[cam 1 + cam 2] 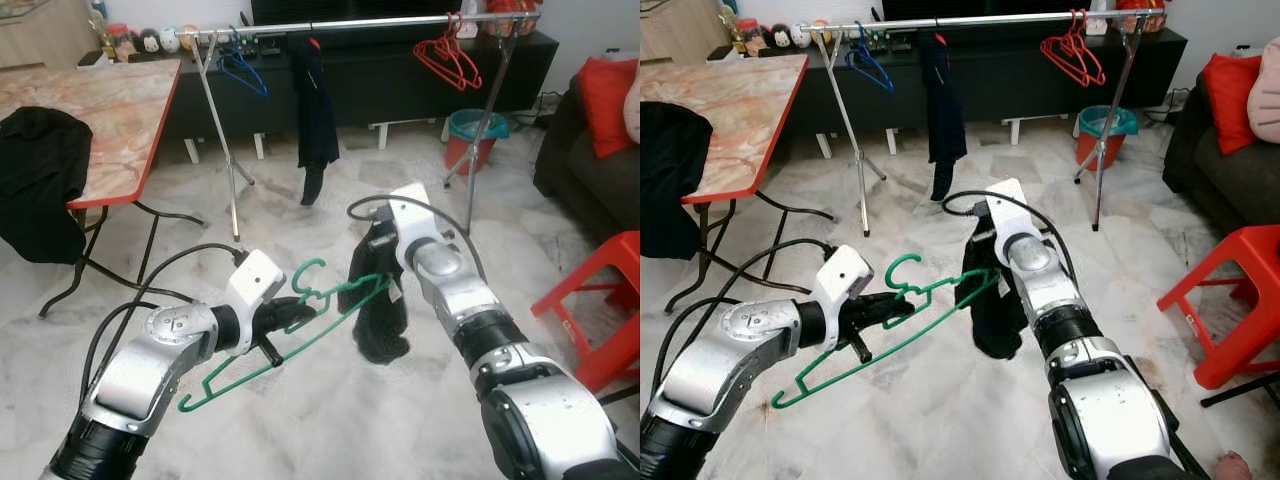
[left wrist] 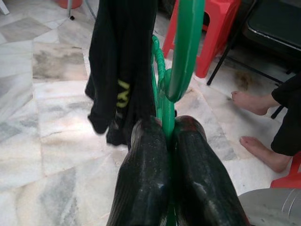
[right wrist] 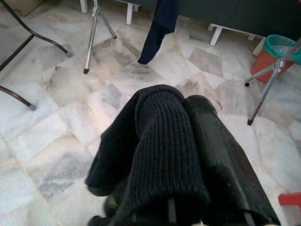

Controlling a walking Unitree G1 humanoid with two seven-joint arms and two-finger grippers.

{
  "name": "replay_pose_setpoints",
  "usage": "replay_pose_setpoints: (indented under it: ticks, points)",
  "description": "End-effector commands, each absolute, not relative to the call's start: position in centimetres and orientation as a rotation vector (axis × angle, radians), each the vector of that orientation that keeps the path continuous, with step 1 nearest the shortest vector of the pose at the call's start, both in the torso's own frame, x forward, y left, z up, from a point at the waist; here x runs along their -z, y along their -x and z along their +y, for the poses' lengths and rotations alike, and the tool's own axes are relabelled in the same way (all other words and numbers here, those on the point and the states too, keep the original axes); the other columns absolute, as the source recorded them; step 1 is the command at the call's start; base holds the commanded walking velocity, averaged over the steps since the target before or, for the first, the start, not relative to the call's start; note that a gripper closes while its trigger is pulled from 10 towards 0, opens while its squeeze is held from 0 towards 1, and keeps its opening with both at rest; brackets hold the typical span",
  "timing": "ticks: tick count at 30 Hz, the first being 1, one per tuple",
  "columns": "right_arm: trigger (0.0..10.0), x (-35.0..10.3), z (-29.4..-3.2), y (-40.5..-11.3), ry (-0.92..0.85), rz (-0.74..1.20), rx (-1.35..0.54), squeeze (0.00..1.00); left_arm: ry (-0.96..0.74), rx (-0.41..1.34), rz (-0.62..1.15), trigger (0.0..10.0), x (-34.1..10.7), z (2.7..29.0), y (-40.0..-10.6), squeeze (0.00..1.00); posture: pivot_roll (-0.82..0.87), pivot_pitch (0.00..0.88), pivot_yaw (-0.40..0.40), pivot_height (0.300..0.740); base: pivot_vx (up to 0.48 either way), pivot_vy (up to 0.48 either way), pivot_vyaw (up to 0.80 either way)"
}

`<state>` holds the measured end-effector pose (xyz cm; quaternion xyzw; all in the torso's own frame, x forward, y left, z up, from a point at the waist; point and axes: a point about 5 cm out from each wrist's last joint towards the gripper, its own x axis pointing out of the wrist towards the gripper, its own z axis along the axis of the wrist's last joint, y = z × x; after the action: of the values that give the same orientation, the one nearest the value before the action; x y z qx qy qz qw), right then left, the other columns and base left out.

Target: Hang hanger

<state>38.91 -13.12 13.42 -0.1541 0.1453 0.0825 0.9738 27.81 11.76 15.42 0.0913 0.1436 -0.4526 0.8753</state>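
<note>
Left gripper (image 1: 285, 318) fingers clamped on green hanger (image 1: 300, 340); right gripper (image 1: 385, 270) fingers pinching black garment (image 1: 378, 320). I'd thread cloth over the hanger arm before approaching rail (image 1: 350, 25).

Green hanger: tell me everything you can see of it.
The green hanger looks like thin plastic, with a curled hook at the top, a notched neck and sloping arms. It hangs in the air, tilted, its low end toward the robot. The left gripper is shut on its neck just below the hook. A black garment, pinched by the right gripper, hangs just behind its far arm. It is not yet on the rail.
</note>
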Motion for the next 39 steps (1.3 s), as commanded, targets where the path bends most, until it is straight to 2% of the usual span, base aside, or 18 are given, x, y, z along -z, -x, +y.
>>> replay_pose_setpoints:
  ticks: [1, 15, 22, 29, 39]
  points:
    - [10.0, -14.3, -12.4, -39.0, 0.311, 0.256, -0.188, 0.0, -0.193, 0.939, 0.29, 10.0, -15.7, 11.7, -27.8, 0.0, -0.03, 0.0, 0.033, 0.74, 0.0, 0.0, 0.0]
    - [10.0, -14.0, -12.1, -37.4, 0.329, 0.256, -0.231, 0.0, -0.224, 0.746, 0.322, 10.0, -14.8, 12.7, -29.0, 0.0, -0.04, 0.0, 0.029, 0.74, 0.0, 0.0, 0.0]
    - [10.0, -14.0, -12.3, -36.9, 0.365, 0.265, -0.235, 0.0, -0.254, 0.769, 0.354, 10.0, -14.4, 12.9, -28.6, 0.0, -0.04, 0.0, 0.025, 0.74, 0.0, 0.0, 0.0]
    - [10.0, -13.9, -12.1, -36.4, 0.363, 0.274, -0.247, 0.0, -0.242, 0.709, 0.324, 10.0, -14.9, 13.4, -29.0, 0.0, -0.03, 0.0, 0.021, 0.74, 0.0, 0.0, 0.0]
    - [10.0, -14.5, -10.7, -34.5, 0.386, 0.304, -0.383, 0.0, -0.21, 0.745, 0.312, 10.0, -14.8, 12.5, -28.7, 0.0, -0.04, 0.0, 0.017, 0.74, 0.0, 0.0, 0.0]
